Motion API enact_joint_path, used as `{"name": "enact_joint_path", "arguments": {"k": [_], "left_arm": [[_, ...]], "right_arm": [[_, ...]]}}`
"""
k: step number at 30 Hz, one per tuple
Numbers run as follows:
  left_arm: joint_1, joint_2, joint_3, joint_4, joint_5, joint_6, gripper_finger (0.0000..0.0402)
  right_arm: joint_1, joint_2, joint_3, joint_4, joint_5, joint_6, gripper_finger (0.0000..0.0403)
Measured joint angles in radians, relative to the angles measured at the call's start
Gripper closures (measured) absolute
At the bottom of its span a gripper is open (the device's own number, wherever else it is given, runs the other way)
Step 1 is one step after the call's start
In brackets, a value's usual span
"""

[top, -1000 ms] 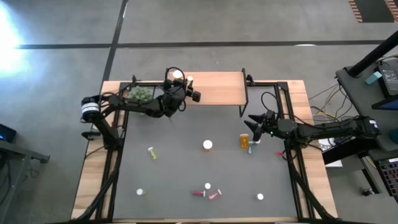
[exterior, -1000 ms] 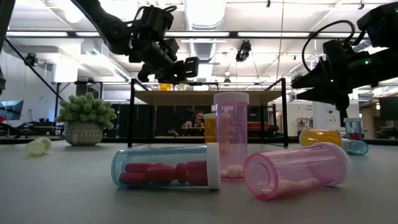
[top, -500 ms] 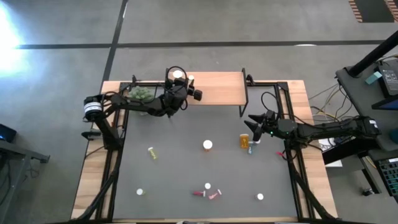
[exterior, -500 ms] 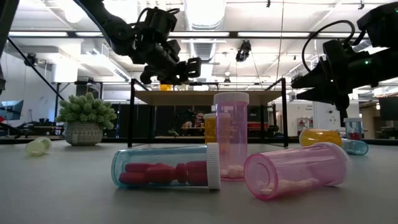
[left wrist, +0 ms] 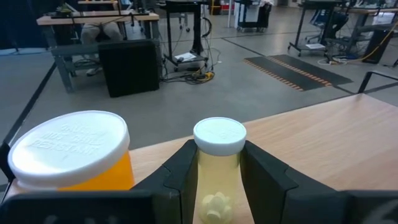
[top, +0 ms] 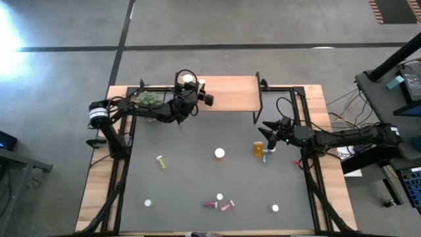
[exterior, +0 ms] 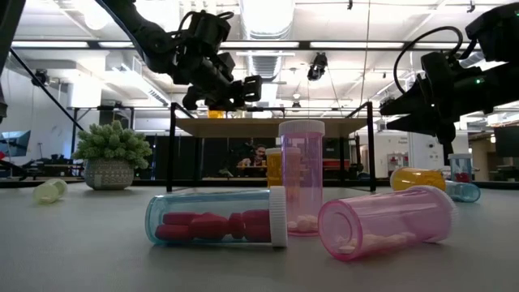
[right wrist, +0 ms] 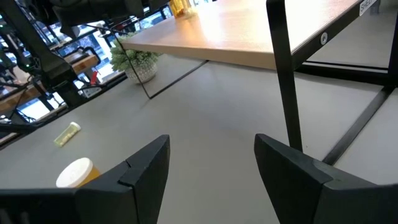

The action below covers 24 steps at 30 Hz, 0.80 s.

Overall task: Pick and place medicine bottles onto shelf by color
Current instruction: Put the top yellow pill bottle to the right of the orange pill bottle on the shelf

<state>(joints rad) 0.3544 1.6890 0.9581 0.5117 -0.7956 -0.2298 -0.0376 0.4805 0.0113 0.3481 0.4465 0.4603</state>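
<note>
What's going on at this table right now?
The left gripper has its jaws shut on a small yellowish bottle over the wooden shelf, right beside an orange bottle already standing there. The right gripper waits with jaws open over the table near another orange bottle. Several more bottles, upright or lying, are scattered on the grey table.

Bottles on shelf (left end)

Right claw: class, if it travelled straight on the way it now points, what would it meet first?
The right claw, open and empty, points across bare table toward the shelf. Probably the shelf's black leg comes first, though depth is unclear and it may pass beside it.
</note>
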Motion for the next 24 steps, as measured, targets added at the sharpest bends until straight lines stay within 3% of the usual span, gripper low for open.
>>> {"name": "enact_joint_path", "arguments": {"k": [13, 24], "left_arm": [[0.002, 0.005, -0.003, -0.006, 0.000, 0.014, 0.0276], [-0.007, 0.004, 0.000, 0.000, 0.000, -0.002, 0.0273]], "right_arm": [[0.000, 0.000, 0.000, 0.000, 0.000, 0.000, 0.0179], [0.000, 0.000, 0.000, 0.000, 0.000, 0.000, 0.0179]]}}
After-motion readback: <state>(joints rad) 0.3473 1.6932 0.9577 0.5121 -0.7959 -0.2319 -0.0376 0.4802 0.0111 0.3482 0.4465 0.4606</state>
